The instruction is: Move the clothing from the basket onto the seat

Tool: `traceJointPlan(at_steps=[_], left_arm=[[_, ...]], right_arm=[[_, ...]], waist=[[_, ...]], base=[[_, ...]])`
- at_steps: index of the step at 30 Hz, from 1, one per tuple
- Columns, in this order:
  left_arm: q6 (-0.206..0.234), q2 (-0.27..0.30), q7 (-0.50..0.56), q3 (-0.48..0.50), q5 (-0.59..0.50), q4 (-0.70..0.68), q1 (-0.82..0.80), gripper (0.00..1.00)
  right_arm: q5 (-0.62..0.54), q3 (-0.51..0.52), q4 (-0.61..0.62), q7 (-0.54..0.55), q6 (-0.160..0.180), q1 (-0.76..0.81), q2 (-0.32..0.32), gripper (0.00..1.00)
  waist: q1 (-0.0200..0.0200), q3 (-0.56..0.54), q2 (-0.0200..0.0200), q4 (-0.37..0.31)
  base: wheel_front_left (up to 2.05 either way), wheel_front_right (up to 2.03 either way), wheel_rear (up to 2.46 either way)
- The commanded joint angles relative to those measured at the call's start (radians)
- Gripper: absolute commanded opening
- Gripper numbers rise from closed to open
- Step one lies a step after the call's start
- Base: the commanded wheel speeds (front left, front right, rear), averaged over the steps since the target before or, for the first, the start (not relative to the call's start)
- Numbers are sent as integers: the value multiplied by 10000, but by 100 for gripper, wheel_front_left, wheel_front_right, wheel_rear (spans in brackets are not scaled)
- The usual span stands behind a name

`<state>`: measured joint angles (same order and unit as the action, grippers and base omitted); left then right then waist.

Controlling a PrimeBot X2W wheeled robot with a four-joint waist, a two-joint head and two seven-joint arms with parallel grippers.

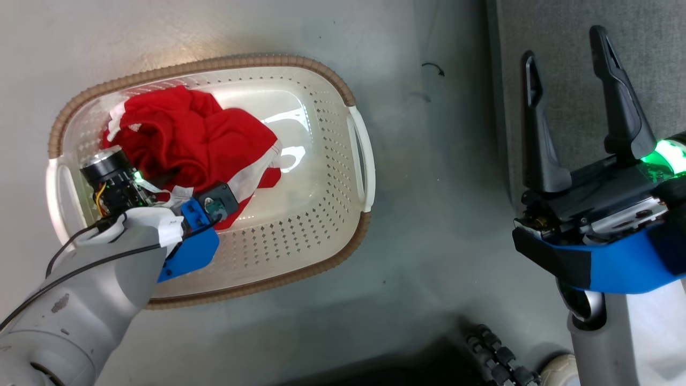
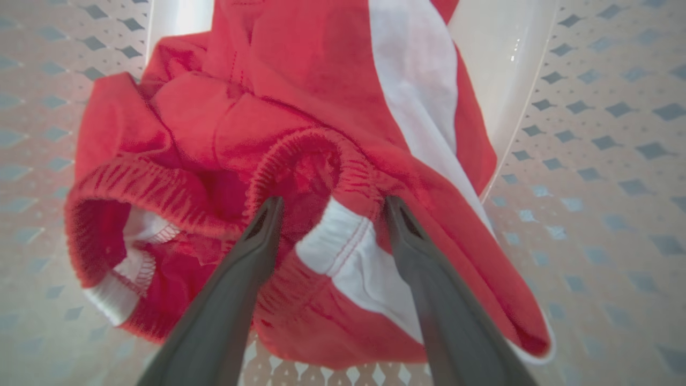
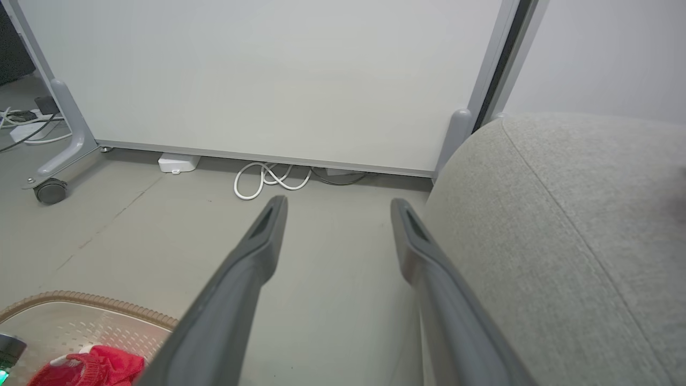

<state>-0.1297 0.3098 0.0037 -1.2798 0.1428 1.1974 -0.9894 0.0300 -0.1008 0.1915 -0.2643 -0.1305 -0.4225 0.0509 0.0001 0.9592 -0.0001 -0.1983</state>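
Observation:
The cream basket [image 1: 214, 63] with its brown rim sits on the floor at the left of the head view. The bright red clothing [image 1: 198, 134] with white stripes lies bunched mostly in the basket's left half. My left arm reaches down into the basket. In the left wrist view my left gripper [image 2: 329, 206] is open, its tips pressed against a red elastic waistband and a white patch of the clothing [image 2: 321, 107]. My right gripper [image 1: 565, 51] hangs open and empty at the right, by the edge of the grey seat [image 1: 589, 21]. The seat [image 3: 563, 214] bulges beside the right gripper [image 3: 337, 206].
A pale partition panel [image 3: 268, 69] on casters stands beyond the floor, with a looped white cable [image 3: 268, 179] and a small white box under it. The basket's right end [image 1: 300, 177] is bare plastic. A dark ribbed wheel [image 1: 498, 354] of my base shows at the bottom.

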Motion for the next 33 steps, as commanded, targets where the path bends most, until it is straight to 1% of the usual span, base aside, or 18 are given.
traceJointPlan(at_steps=[1, 13, 14, 15, 16, 18, 23, 25, 33], left_arm=[[-12, 10, 17, -24, 46, 81, -203, 100], [-12, -61, 589, -25, 497, 266, -74, 100], [-12, -70, 653, -22, 710, 274, -45, 42], [-12, -68, 644, -24, 822, 246, -69, 7], [-12, -53, 622, -24, 812, 202, -53, 0], [-12, -24, 706, -24, 846, 162, 2, 0], [-12, 54, 380, -24, 1170, -62, -155, 0], [-12, 48, 77, -22, 1630, -247, -141, 0], [-12, -254, -760, -24, 2503, -842, 221, 0]], right_arm=[[24, -15, 97, -2, -5, 78, -11, 100], [-37, 43, 501, -2, -5, 166, -9, 100], [-45, 49, 520, -2, -5, 169, -9, 100], [-55, 50, 531, -2, -5, 171, -9, 100], [-58, 43, 547, -2, -5, 165, -9, 100], [-60, 41, 551, -2, -5, 129, -9, 100], [-37, 86, 489, -2, -3, -35, -9, 100], [34, 97, 395, -2, -5, -59, -10, 100], [100, 192, -17, -2, -5, 14, -8, 100]], waist=[[-1, 123, 1, -26], [-1, 591, 1, -158], [-1, 600, 1, -162], [-1, 605, 1, -161], [-1, 604, 1, -162], [-1, 592, 1, -153], [-1, 432, 1, -79], [-1, 218, 1, -14], [-1, -716, 1, 303]], base=[[0, 0, 0], [0, 0, 0], [0, 0, 0], [0, 0, 0], [0, 0, 0], [0, 0, 0], [0, 0, 0], [0, 0, 0], [0, 0, 0]])
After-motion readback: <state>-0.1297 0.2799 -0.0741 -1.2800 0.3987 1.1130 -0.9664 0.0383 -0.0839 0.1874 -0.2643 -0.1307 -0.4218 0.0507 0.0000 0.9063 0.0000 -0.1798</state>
